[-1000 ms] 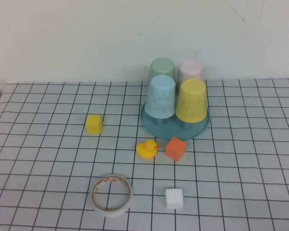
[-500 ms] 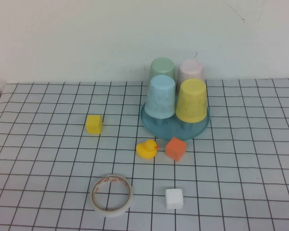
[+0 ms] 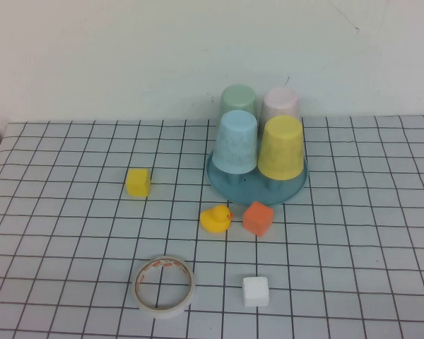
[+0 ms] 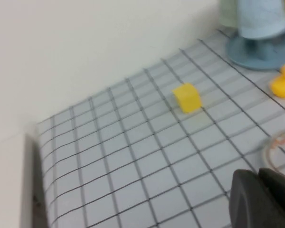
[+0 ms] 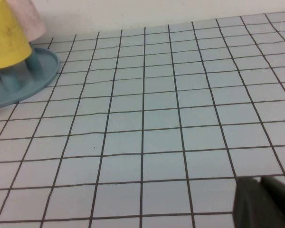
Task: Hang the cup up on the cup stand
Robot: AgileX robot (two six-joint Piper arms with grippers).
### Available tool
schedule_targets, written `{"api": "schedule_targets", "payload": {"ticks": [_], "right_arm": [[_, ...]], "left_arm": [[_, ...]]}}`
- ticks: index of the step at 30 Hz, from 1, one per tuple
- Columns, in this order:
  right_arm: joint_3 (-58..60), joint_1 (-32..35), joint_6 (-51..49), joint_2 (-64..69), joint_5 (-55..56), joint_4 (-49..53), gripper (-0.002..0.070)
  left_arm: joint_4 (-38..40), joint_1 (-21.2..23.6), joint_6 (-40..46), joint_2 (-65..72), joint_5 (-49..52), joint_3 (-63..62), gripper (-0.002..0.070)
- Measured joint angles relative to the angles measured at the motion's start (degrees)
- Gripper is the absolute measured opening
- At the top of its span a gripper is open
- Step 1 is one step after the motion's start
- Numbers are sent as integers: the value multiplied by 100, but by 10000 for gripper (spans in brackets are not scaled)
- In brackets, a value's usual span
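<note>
- High view: I see the yellow cup (image 3: 280, 147) already inverted on the teal cup stand (image 3: 257, 185), mouth down and closed base up, its long axis upright. It sits at the front right of the stand, just beside the light blue cup (image 3: 237, 142), with the green cup (image 3: 238, 99) and pale pink cup (image 3: 280, 103) behind. Neither arm shows here, so I judge the hanging done.
- High view, risk: the rubber duck (image 3: 215, 218) and orange block (image 3: 258, 217) lie just in front of the stand. If I bring an arm back in, I could knock them into the base, or clip a neighbouring cup and tip it off its peg.
- Left wrist view: my left tool (image 4: 261, 199) hovers high over the gridded worktop (image 4: 133, 156), fingers together on nothing, near the tape roll (image 4: 281, 149), with the yellow block (image 4: 187, 98) further off. A careless sweep could drag the tape.
- Right wrist view: my right tool (image 5: 263, 203) is closed and empty over bare worktop, well apart from the stand. The yellow cup's flared rim hangs above the tray without touching it, so I judge a bump could rock it.
</note>
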State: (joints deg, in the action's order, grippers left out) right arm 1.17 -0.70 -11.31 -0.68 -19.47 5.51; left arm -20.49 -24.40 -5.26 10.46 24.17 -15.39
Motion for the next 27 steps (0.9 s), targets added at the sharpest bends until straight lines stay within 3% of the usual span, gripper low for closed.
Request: {"api": "schedule_targets", "payload": {"ticks": [6, 11, 18, 27], "right_arm": [[0, 0, 0, 0, 0, 0, 13], [0, 0, -9, 0, 0, 0, 13], [0, 0, -9, 0, 0, 0, 13], [0, 0, -9, 0, 0, 0, 13]], "left_arm": [[478, 1265, 50, -22, -1008, 458, -1], [986, 1860, 222, -411, -1523, 868, -1], [1855, 2051, 1126, -1098, -1711, 1480, -1], [2204, 2129, 1205, -1122, -1697, 1650, -1]]}}
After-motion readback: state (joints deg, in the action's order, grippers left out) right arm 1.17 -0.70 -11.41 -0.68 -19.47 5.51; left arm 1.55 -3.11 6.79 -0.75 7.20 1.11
